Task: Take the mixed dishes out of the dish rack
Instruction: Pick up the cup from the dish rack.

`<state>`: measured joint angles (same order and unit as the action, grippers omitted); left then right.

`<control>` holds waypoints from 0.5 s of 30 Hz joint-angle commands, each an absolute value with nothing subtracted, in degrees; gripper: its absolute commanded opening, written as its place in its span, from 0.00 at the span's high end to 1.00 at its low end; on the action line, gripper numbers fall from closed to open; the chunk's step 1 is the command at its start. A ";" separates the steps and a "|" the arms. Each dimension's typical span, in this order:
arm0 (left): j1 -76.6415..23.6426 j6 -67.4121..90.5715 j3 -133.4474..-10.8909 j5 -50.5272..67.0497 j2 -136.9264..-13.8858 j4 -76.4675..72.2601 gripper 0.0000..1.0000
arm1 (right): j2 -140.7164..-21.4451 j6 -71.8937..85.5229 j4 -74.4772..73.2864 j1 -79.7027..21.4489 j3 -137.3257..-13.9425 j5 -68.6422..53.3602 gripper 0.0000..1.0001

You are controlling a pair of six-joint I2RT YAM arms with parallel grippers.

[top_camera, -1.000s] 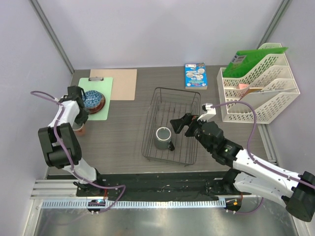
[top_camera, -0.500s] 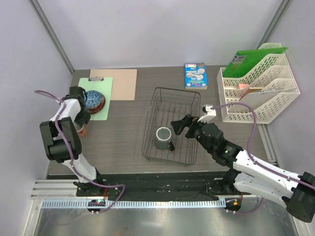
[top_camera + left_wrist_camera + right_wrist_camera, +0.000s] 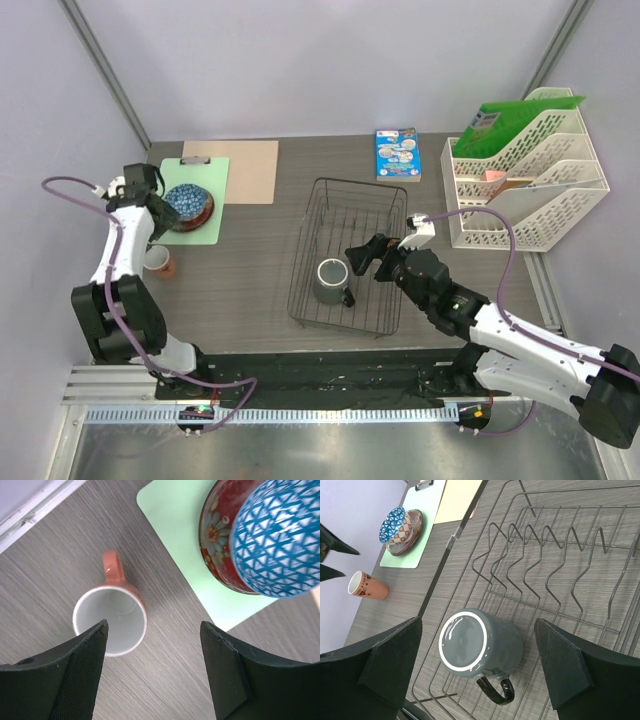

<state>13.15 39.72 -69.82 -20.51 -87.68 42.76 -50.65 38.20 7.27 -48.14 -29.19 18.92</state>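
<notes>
– What has moved?

– The left gripper (image 3: 154, 627) has lifted off the cup (image 3: 110, 615). Its jaws are spread and hold nothing. The right gripper (image 3: 365, 252) has stayed close to the mug (image 3: 480, 642). It is also wide open and empty.

– How do the dishes look?

– The cup is salmon-pink and white inside. It stands upright on the table (image 3: 60, 545), just beside the green mat (image 3: 185, 545). The bowl (image 3: 277, 540) has blue triangles inside and sits in the dark red flowered plate (image 3: 220, 545) on that mat. The mug is grey with a pale ring on its base and a dark glossy handle. It stands upside down in the near left part of the rack (image 3: 560, 540), the only dish there.

– Anything unclear?

– The bowl covers most of the plate, and the left wrist view cuts both off at the edge. The cup carries dark marks on its side, too small to read. I cannot tell how high the right fingers hang above the mug.
</notes>
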 commanded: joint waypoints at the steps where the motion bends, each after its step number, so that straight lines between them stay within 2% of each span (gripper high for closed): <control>1: 11.44 43.94 -71.81 -22.94 -79.12 45.18 0.25 | -50.62 37.53 7.47 -48.16 -30.23 22.14 0.00; 3: 7.59 45.70 -69.53 -25.39 -73.43 43.51 0.10 | -50.36 37.44 7.82 -48.25 -29.97 23.29 0.00; 5: 4.85 47.10 -66.29 -26.01 -69.63 40.54 0.00 | -49.57 36.39 8.52 -48.25 -29.18 23.12 0.00; 8: -2.08 47.29 -65.04 -25.75 -64.35 39.64 0.00 | -49.92 30.98 6.78 -48.16 -31.28 18.66 0.00; 11: -8.51 46.23 -64.69 -25.23 -61.27 39.64 0.00 | -52.37 22.98 -3.30 -48.16 -37.86 12.51 0.00; 15: -14.84 45.88 -62.76 -25.40 -57.66 38.41 0.00 | -54.40 16.72 -16.13 -48.25 -44.64 10.46 0.07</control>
